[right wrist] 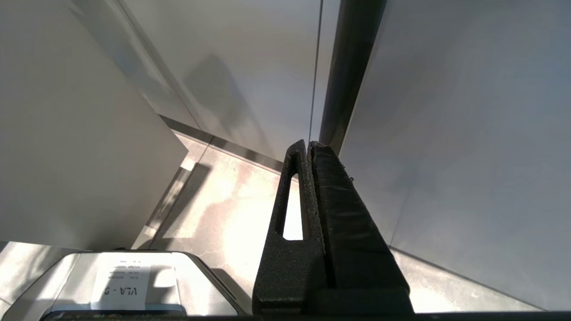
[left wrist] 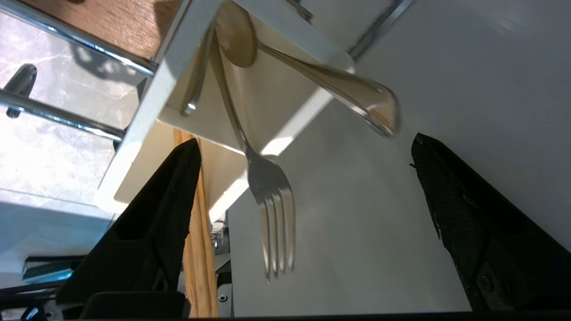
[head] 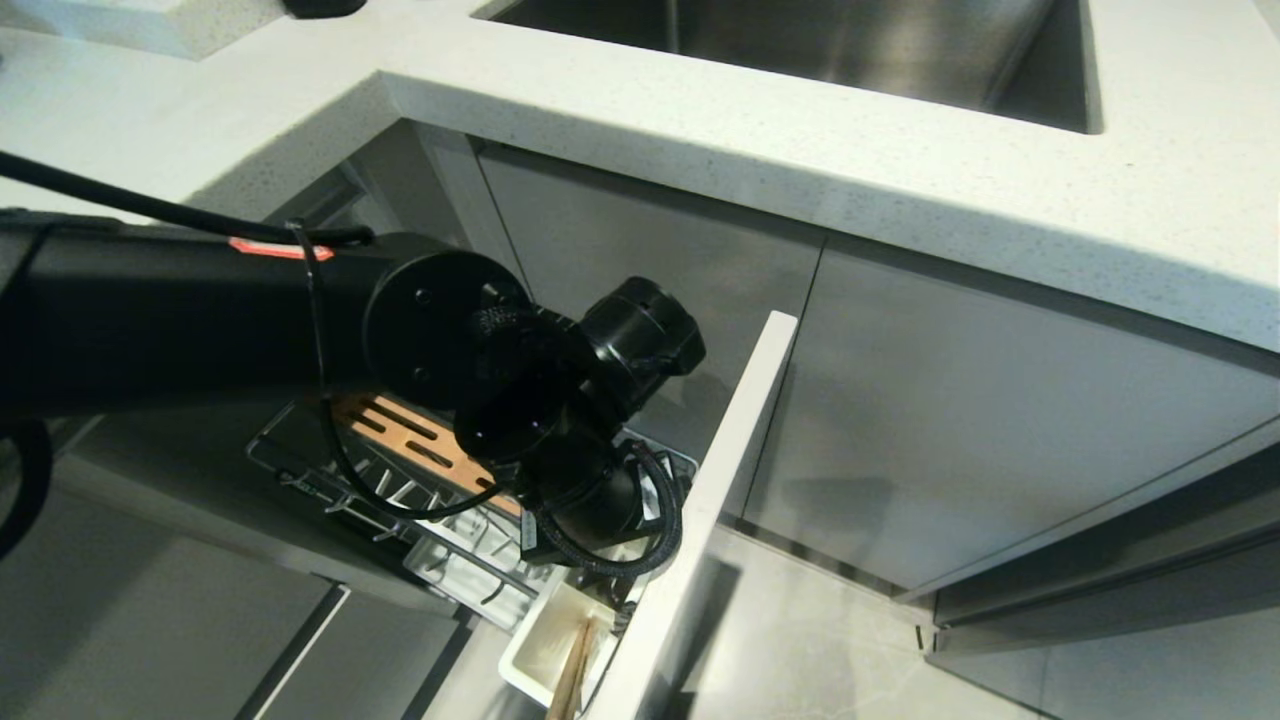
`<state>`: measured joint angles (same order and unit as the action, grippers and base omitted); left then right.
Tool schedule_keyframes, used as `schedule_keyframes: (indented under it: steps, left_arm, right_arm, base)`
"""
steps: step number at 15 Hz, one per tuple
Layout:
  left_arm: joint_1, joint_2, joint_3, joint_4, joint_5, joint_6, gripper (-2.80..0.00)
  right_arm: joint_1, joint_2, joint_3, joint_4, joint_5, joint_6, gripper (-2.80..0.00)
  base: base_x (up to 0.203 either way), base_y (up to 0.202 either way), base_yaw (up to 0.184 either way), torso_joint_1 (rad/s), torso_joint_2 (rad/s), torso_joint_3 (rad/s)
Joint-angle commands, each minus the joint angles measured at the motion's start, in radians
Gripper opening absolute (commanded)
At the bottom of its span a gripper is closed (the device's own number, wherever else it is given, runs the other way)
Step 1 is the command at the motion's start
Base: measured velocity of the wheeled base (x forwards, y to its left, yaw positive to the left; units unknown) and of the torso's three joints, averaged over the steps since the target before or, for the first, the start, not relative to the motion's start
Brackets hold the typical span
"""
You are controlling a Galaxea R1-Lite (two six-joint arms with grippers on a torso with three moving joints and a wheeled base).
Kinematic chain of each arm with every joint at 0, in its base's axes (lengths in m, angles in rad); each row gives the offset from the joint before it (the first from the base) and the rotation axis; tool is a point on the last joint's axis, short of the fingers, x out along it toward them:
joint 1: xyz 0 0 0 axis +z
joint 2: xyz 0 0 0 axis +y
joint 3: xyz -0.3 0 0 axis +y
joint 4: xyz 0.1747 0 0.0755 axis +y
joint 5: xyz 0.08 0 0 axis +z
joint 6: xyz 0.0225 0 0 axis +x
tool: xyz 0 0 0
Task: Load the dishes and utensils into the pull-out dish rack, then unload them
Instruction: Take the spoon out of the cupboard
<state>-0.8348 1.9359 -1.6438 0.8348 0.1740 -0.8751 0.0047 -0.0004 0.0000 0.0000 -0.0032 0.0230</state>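
Cutlery is crowding the white utensil caddy (left wrist: 285, 84) directly ahead of the left gripper (left wrist: 303, 178), whose fingers are standing spread wide and holding nothing. Between them a silver fork (left wrist: 272, 196) is leaning out tines-first, with a spoon (left wrist: 330, 84) crossing beyond it and wooden chopsticks (left wrist: 198, 232) lying against one finger (left wrist: 165, 214). Flanking the caddy is the pale front panel (head: 700, 520) of the pull-out dish rack (head: 420, 470). Down by the cabinet fronts, the right gripper (right wrist: 308, 151) is hanging with fingers pressed together.
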Motion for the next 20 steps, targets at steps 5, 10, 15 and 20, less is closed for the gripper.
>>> schedule_keyframes:
  steps: [5,10,15,20]
  left_arm:
    - [0.014,0.044,-0.004,-0.023,0.002,-0.010,0.00]
    - [0.020,0.045,-0.005,-0.038,0.002,-0.021,0.00]
    - [0.021,0.047,-0.010,-0.038,0.004,-0.025,-2.80]
    - [0.019,0.045,-0.017,-0.043,0.007,-0.044,-2.80]
  right_arm:
    - [0.000,0.000,0.002,0.000,0.000,0.000,-2.80]
    - [0.001,0.000,0.002,0.000,0.000,0.000,-2.80]
    - [0.000,0.000,0.002,-0.001,0.000,0.000,-2.80]
    - [0.000,0.000,0.002,0.000,0.000,0.000,-2.80]
  base:
    - [0.000,0.000,0.000,0.000,0.00,0.000]
    - [0.000,0.000,0.000,0.000,0.00,0.000]
    - [0.000,0.000,0.000,0.000,0.00,0.000]
    - [0.000,0.000,0.000,0.000,0.00,0.000]
